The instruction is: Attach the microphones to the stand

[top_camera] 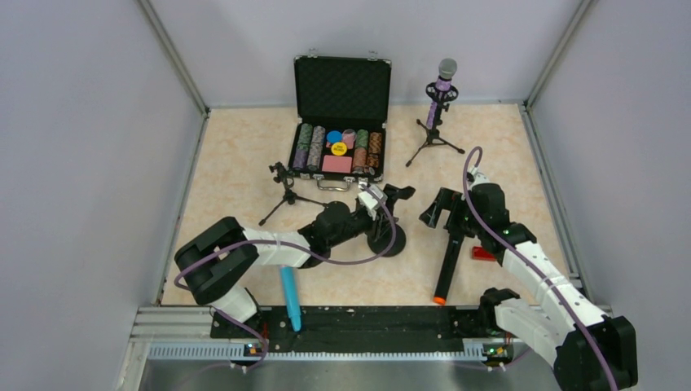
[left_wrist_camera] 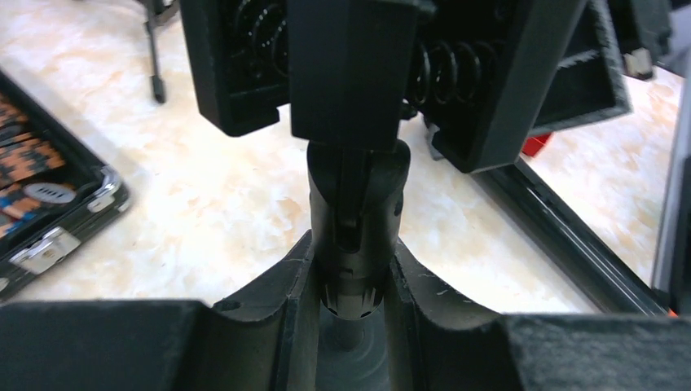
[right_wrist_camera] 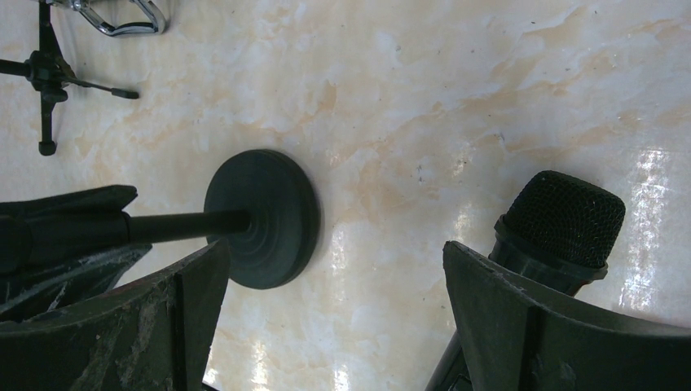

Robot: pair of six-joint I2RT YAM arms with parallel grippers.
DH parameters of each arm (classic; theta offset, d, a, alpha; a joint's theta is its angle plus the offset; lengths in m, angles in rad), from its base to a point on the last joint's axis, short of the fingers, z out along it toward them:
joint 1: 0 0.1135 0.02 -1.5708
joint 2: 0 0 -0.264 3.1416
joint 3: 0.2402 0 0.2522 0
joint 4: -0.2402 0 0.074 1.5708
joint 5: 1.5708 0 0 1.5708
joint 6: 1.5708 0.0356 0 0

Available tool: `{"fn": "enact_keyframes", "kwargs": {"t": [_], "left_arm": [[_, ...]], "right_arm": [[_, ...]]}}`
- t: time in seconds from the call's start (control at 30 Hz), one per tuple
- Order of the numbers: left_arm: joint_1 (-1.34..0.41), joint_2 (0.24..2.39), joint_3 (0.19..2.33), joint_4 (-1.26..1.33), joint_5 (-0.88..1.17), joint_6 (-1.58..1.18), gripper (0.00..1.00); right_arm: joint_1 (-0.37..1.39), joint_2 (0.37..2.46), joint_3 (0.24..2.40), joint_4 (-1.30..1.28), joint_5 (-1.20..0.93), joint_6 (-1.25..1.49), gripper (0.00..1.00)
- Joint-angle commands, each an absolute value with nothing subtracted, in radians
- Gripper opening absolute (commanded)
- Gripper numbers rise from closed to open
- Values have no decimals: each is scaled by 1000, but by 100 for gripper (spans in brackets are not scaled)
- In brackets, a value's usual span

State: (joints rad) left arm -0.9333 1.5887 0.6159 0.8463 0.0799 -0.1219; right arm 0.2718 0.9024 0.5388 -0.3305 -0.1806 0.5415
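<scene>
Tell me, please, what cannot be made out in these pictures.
Turquoise microphone: top view, one end under the left arm.
Red block: top view, mostly behind the right arm.
Black microphone: right wrist view, body hidden by the right gripper.
Round-base stand: left wrist view, upper part cut off by the top edge.

The left arm (top_camera: 269, 248) stretches low from its base at 7 o'clock toward the table's middle. Its left gripper (top_camera: 389, 195) is pinched tight on a black stand post (right_wrist_camera: 183, 226). The right arm (top_camera: 530, 261) reaches from 5 o'clock toward 11 o'clock, elbow bent, and the right gripper (top_camera: 444, 210) points down with its jaws spread wide.
</scene>
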Motion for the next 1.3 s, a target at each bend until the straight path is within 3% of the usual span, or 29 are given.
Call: {"fn": "enact_keyframes", "kwargs": {"t": [0.0,0.43,0.5,0.7,0.8,0.87,1.07,1.27], "left_arm": [[-938,1566,627,929,231,-75,0],[-935,1554,620,854,320,-8,1],[-933,1551,618,851,323,-8,11],[-931,1524,605,862,298,-10,61],[-931,1491,569,914,256,-29,76],[-930,1462,539,951,243,-44,95],[-929,1350,466,954,246,-80,99],[-930,1219,428,790,225,-128,99]], "right_arm": [[269,896,580,-314,-180,529,99],[269,892,571,-310,-184,531,99],[269,891,577,-315,-186,532,99],[270,891,585,-322,-180,532,99],[269,891,584,-303,-232,524,99],[269,891,580,-270,-301,529,99],[269,869,568,-235,-397,535,99],[263,819,546,-227,-399,635,99]]}}
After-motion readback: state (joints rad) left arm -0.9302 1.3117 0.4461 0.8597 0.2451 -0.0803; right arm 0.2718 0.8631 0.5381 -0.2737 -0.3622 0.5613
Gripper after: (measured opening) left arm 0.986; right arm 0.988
